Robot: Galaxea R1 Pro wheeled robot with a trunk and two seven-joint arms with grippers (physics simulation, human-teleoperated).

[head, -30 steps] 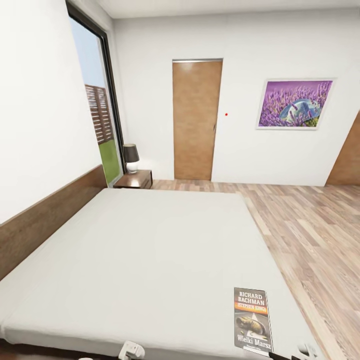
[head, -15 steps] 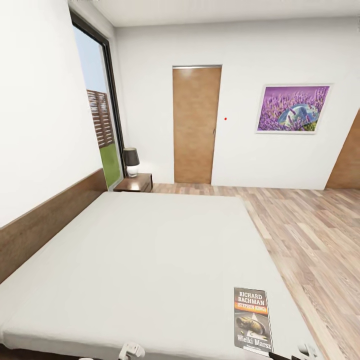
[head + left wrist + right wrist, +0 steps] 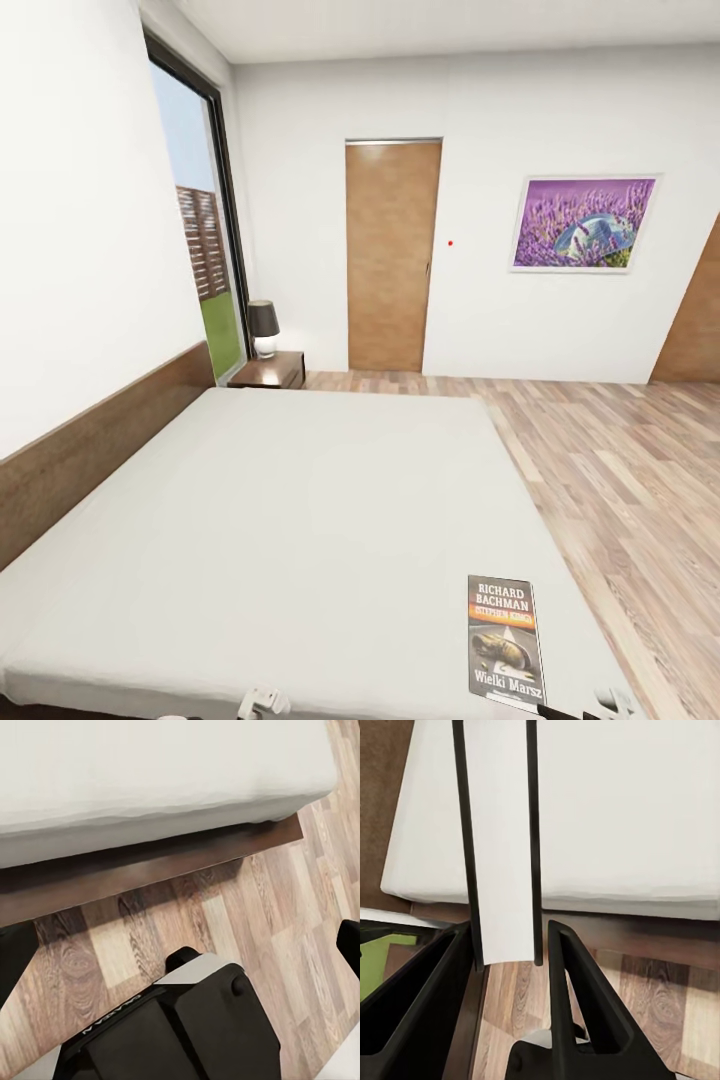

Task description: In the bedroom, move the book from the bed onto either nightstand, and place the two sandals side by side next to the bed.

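The book (image 3: 507, 640), a dark paperback lettered "RICHARD BACHMAN", hangs over the bed's (image 3: 300, 500) near right corner. In the right wrist view the book (image 3: 499, 832) stands edge-on between the black fingers (image 3: 566, 967), and my right gripper (image 3: 506, 945) is shut on it. My left gripper (image 3: 182, 949) is open, with its fingers far apart above the floor beside the bed frame (image 3: 150, 874). The nightstand (image 3: 270, 370) stands at the bed's far left corner with a lamp (image 3: 263, 326) on it. The sandals are out of view.
A tan door (image 3: 390, 255) and a purple picture (image 3: 585, 222) are on the far wall. A tall window (image 3: 205, 230) is at the left. Wood-plank floor (image 3: 620, 470) runs along the bed's right side. My own dark base (image 3: 172, 1027) sits below the left gripper.
The whole head picture has slid downward, so the camera has moved. The book keeps its place in the picture, still in the right gripper.
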